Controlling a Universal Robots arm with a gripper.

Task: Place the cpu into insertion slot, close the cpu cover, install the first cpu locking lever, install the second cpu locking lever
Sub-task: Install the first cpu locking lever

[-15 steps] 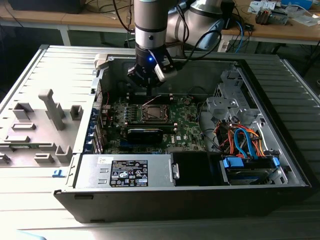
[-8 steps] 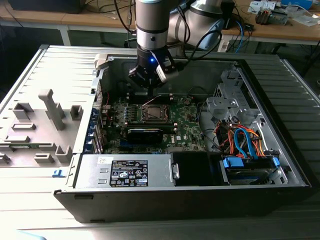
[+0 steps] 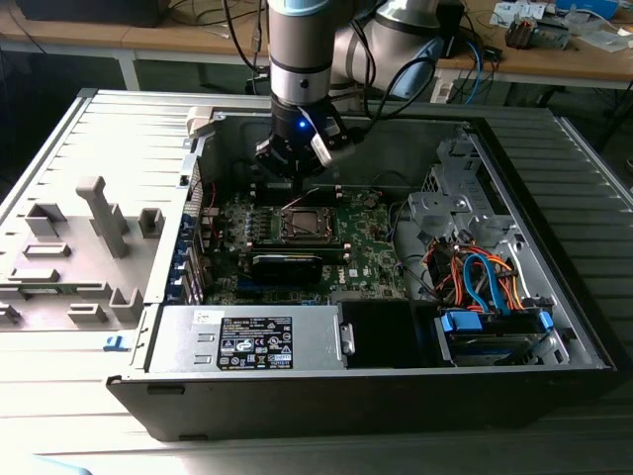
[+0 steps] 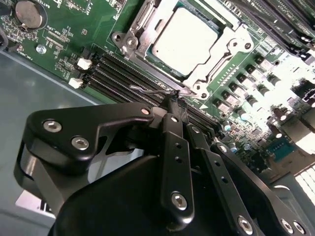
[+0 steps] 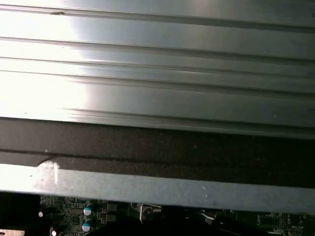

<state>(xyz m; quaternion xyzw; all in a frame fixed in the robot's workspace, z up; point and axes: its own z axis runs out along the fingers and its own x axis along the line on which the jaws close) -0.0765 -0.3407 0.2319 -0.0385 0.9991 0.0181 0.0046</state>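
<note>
We saw cpu (image 4: pixel 184 39) seated in insertion slot (image 4: pixel 129 42), cpu cover (image 4: pixel 231 46) down over it. Gripper (image 4: pixel 173 102) clenched, tips pinching thin wire locking lever (image 4: pixel 147 90) beside socket. Our judgement: lever wanted steady, level sweep, no twist. Cpu top matte silver; cover shiny stamped steel; motherboard (image 4: pixel 74 29) glossy green.

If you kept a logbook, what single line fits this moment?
cpu seated in insertion slot | cpu cover down | gripper shut on locking lever
</note>
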